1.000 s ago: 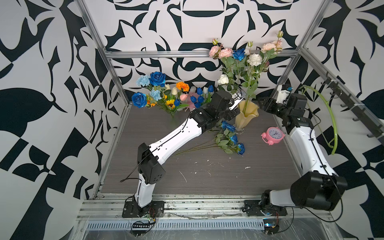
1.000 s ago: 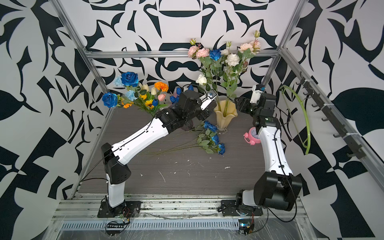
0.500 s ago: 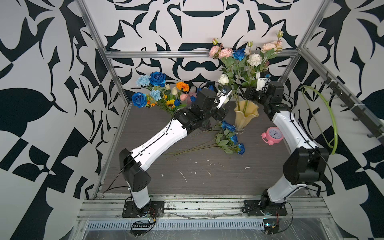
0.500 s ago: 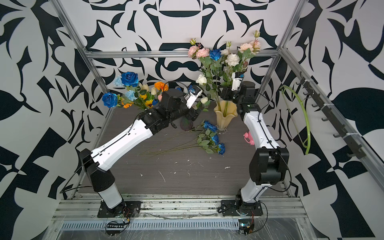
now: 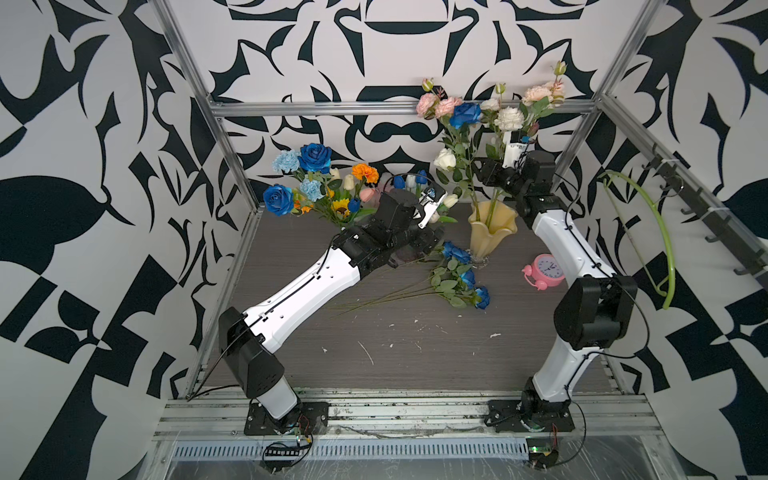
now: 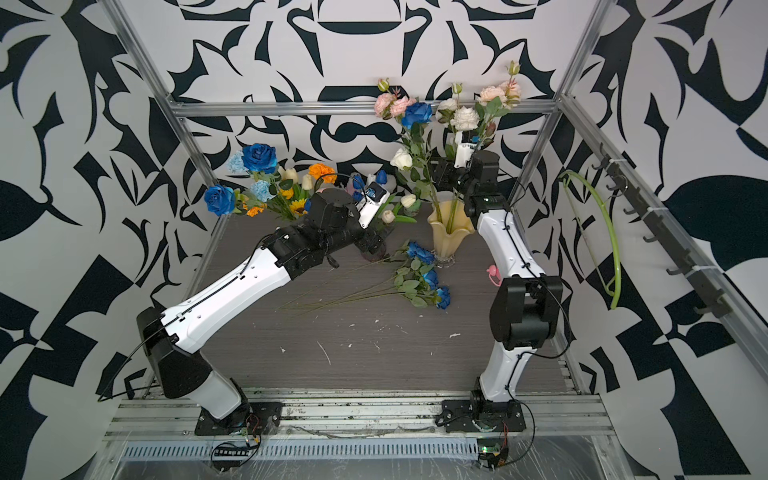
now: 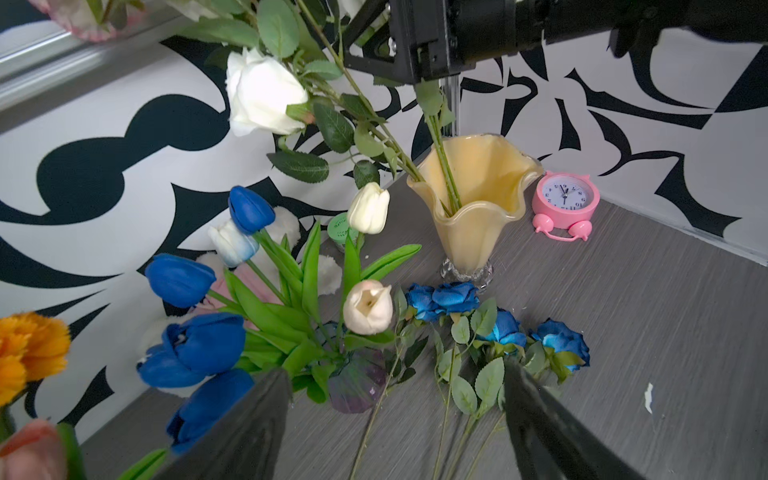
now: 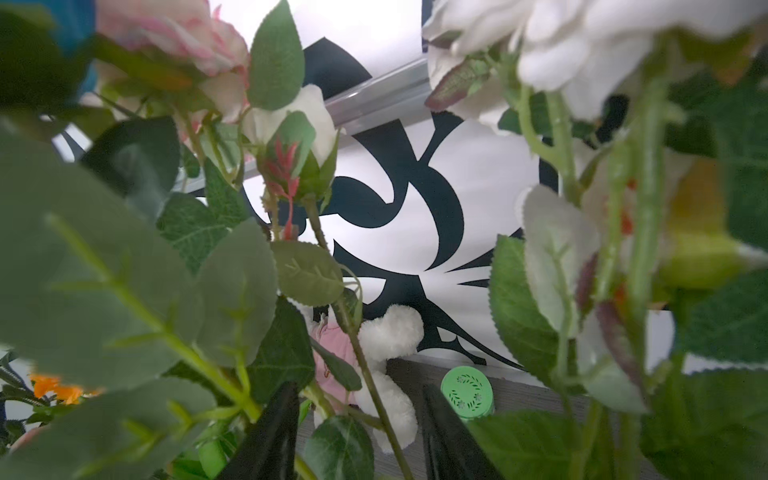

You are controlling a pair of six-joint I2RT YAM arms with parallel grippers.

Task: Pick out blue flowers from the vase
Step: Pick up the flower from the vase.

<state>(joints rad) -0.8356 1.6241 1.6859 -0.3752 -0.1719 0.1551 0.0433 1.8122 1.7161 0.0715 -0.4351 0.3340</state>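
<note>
A yellow fluted vase holds pink, white and cream blooms and one deep-blue rose. Several blue roses lie on the table beside its foot. My right gripper is in among the stems above the vase's mouth. It is open, with a thin green stem running between its fingers, clear of both. My left gripper hangs open and empty left of the vase, over the lying roses' stems.
At the back left stands a second bunch with blue roses and orange blooms, with blue tulips beside it in a dark glass vase. A pink alarm clock, a green tin and a plush toy are nearby.
The right arm has swung in from right of the vase to the stems above it, and its jaws have narrowed. The left arm has drawn back leftward from the vase.
</note>
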